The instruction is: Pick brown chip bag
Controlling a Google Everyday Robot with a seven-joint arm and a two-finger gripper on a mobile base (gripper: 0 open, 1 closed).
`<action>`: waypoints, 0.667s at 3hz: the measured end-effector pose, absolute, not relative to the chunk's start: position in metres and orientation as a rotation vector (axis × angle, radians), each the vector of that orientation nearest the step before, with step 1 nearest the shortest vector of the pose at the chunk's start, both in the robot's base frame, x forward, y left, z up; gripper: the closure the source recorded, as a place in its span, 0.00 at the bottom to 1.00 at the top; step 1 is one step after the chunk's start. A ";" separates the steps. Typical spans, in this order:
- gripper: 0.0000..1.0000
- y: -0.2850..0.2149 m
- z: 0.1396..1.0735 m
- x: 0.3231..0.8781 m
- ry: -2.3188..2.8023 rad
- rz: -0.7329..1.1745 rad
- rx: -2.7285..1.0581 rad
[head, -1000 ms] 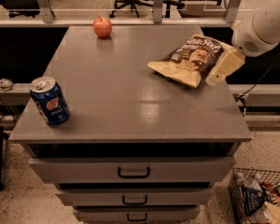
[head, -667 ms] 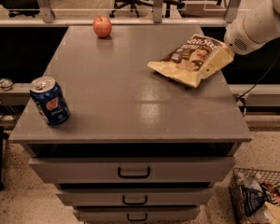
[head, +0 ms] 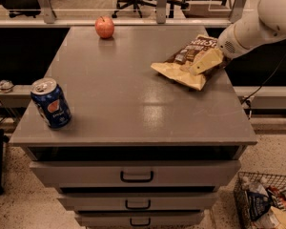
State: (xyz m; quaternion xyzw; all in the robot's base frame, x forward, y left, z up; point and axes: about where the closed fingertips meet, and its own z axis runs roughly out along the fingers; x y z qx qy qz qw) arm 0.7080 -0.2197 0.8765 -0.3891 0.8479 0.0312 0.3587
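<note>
The brown chip bag (head: 188,60) lies flat on the right side of the grey cabinet top (head: 128,94), dark brown front up with tan-yellow edges. My gripper (head: 204,61) reaches in from the upper right on a white arm and sits over the bag's right part, its tan fingers (head: 206,60) lying on the foil. Part of the bag's right edge is hidden under the gripper.
A blue soda can (head: 51,103) stands near the front left corner. A red apple (head: 105,27) sits at the back left. Drawers (head: 136,175) face the camera below. A wire basket (head: 267,204) with items stands on the floor at the lower right. Office chairs stand behind.
My gripper has moved left and down from beside the bag's right edge onto the bag. The bag, can and apple have not moved.
</note>
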 end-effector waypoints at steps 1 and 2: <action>0.38 -0.218 0.865 0.718 2.227 0.124 -0.943; 0.68 -0.207 0.875 0.716 2.200 0.159 -0.938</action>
